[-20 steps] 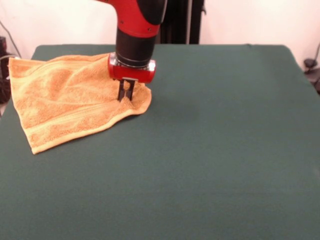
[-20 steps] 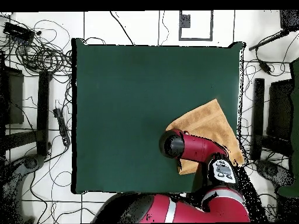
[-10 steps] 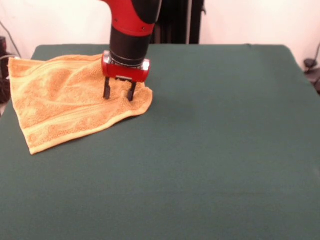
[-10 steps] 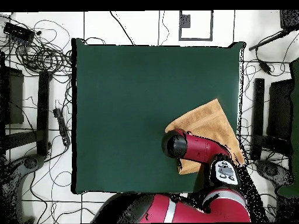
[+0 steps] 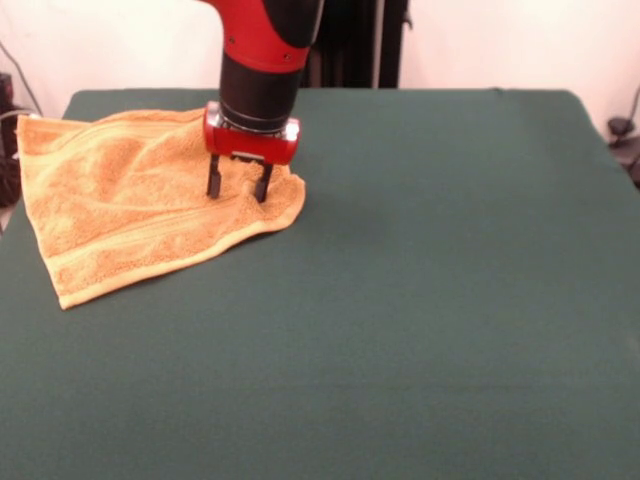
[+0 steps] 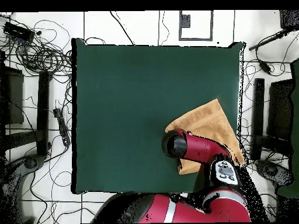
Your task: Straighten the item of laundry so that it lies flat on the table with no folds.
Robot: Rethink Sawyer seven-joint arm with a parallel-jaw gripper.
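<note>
1. The towel (image 5: 140, 205) is lying at one corner of the desk (image 5: 420, 300), its far left corner overhanging the desk edge in the front view.
2. The end effector (image 5: 238, 188) is hovering over the towel's right-hand corner with its fingers spread apart, gripping nothing.
3. The cloth is looking doubled: a ridge is running diagonally across it and the outline is lopsided, not square.
4. Judgement: the step in hand is picking a grasp point. Pinching only the top layer at the corner, then drawing it outward low over the desk, should open the fold without dragging the whole towel.
</note>
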